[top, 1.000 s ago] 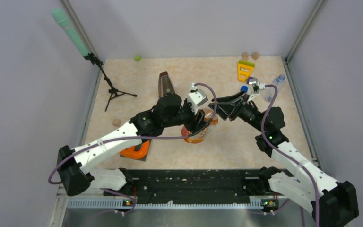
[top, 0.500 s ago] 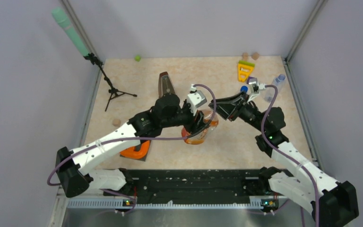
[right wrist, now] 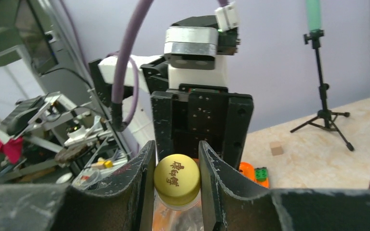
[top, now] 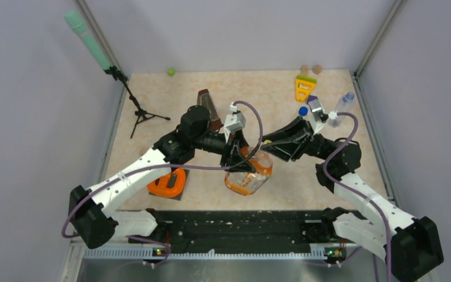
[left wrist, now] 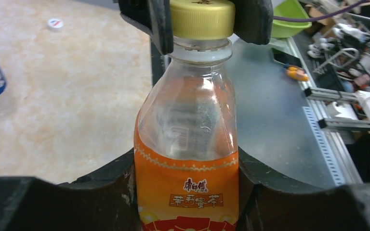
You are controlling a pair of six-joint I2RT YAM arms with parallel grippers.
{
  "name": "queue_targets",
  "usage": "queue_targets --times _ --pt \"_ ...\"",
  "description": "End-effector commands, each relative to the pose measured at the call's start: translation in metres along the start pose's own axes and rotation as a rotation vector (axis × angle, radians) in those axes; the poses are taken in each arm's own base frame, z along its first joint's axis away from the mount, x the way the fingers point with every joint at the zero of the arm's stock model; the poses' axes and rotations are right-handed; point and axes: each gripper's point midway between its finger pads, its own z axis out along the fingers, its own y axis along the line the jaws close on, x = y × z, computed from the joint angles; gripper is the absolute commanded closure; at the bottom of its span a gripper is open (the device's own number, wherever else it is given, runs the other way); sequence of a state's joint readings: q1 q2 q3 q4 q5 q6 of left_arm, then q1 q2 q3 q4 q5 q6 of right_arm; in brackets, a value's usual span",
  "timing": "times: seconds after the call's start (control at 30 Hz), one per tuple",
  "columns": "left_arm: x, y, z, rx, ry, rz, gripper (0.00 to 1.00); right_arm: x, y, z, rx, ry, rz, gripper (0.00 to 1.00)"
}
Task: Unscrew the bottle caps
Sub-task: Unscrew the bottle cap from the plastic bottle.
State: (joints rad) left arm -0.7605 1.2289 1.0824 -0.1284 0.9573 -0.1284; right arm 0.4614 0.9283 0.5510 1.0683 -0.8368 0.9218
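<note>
- Our left fingers [left wrist: 101,192] were clamped on the bottle [left wrist: 188,120], one on each side of its orange lower body. In the top view it sat just below the middle of the frame.
- Our right fingers [right wrist: 135,183] were closed on the yellow cap [right wrist: 177,179], pinching it from both sides. The cap was at the top centre of the left wrist view and was seated on the bottle.
- We judged the step in hand to be the twist itself, since both grips were made and the cap was not yet off.
- We reckoned the right wrist should turn about the cap's own axis, in line with the bottle, so the fingers would not walk off the rim.
- The pinch needed to bear on the cap alone. One finger reached down beside the collar [left wrist: 202,50], and rubbing there would have wasted the turn.
- The left grip had to resist the torque. The bottle looked thin-walled, so we wanted it firm enough not to spin but not so hard that it caved in.
- We meant to let the cap rise along the thread as it loosened.
- A white cap [left wrist: 55,23] lay loose on the table [left wrist: 77,96] at the upper left of the left wrist view, well apart.
</note>
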Motion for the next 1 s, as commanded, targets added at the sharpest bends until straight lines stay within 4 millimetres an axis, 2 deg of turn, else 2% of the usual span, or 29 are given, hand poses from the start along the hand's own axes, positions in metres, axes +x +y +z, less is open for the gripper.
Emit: queue_targets --times 0.0,0.1,0.23,0.47,0.7,0.97 --pt "-0.002 -0.040 -0.012 0.257 -0.008 0.046 1.00 -0.034 0.035 -0.003 -0.128 -0.105 -0.109 0.95" --pt "-0.003 -0.053 -0.015 0.359 -0.005 0.061 1.00 -0.033 0.042 -0.005 -0.162 -0.102 -0.113 0.95" --pt "-0.001 -0.057 -0.016 0.406 0.010 0.045 1.00 -0.033 0.047 -0.005 -0.195 -0.096 -0.117 0.95" --pt "0.002 -0.068 -0.022 0.497 0.030 0.051 1.00 -0.034 0.070 -0.009 -0.317 -0.089 -0.156 0.96" --pt "-0.006 -0.079 -0.028 0.553 0.028 0.100 1.00 -0.035 0.077 -0.009 -0.350 -0.082 -0.180 0.96" --pt "-0.004 -0.083 -0.031 0.569 0.031 0.106 1.00 -0.038 0.070 -0.008 -0.306 -0.106 -0.199 0.95"
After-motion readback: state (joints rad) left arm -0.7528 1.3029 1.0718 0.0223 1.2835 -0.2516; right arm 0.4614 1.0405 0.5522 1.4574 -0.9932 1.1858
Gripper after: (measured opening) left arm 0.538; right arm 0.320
